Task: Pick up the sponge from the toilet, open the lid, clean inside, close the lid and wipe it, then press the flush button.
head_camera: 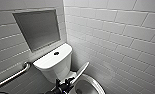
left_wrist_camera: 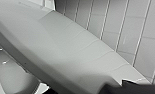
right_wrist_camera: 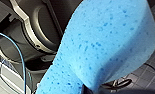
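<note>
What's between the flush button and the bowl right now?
The lid, tilted partly open, stands between the flush button and the bowl; the head view shows it.

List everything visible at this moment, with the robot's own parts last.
toilet: one, white, in the tiled corner
lid: one, white, tilted partway up
flush button: one, dark, centre of the tank top
sponge: one, bright blue, in the right hand
wall panel: one, grey, above the toilet
grab bar: one, metal, on the wall left of the toilet
wall tiles: many, white, both walls
left hand: one, dark, at the lid's lower end
right hand: one, dark, gripping the sponge
</note>
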You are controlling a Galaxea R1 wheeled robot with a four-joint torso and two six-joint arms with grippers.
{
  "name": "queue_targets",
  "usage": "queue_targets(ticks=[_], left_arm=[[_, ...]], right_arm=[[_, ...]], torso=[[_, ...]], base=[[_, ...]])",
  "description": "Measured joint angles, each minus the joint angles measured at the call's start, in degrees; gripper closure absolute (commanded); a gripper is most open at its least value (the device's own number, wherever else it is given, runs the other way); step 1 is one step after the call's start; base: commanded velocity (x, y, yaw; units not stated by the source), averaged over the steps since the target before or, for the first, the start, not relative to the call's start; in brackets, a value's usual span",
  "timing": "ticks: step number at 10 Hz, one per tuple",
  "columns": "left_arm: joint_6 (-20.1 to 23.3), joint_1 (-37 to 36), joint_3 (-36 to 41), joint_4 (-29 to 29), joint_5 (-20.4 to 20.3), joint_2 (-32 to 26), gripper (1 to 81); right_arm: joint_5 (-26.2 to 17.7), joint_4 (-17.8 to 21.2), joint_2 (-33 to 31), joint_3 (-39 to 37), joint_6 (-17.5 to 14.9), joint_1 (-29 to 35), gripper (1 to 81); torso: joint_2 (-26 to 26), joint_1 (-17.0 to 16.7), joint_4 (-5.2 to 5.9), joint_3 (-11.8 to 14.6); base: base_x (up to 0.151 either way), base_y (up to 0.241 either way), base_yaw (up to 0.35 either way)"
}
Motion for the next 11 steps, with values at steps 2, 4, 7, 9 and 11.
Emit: queue_targets(ticks=[2, 4, 7, 9, 11], left_arm=[[-3.88, -1.82, 0.33, -0.11, -0.94, -2.83, 1.0], [-6.69, -3.08, 0.35, -0.79, -2.39, -4.95, 1.0], [-13.40, -4.33, 0.37, 0.23, -2.04, -8.92, 1.0], [-16.81, -4.33, 1.02, 1.83, -3.08, -12.40, 1.0], [-18.35, -4.00, 1.11, 3.34, -3.63, -13.97, 1.0]], right_arm=[[0.20, 0.00, -0.02, 0.02, -0.02, -0.41, 81.1], [0.28, 0.00, 0.00, 0.02, -0.02, -0.44, 81.1], [0.87, 0.02, -0.30, 0.11, 0.00, -0.57, 81.1], [0.94, 0.04, -0.46, 0.11, 0.00, -0.66, 81.1], [1.63, 0.04, -0.46, 0.13, 0.00, -1.02, 81.1]], torso=[[0.00, 0.00, 0.00, 0.00], [0.00, 0.00, 0.00, 0.00], [0.00, 0.00, -0.05, 0.00], [0.00, 0.00, -0.06, 0.00], [0.00, 0.00, -0.09, 0.00]], base=[[0.000, 0.000, 0.000], [0.000, 0.000, 0.000], [0.000, 0.000, 0.000], [0.000, 0.000, 0.000], [0.000, 0.000, 0.000]])
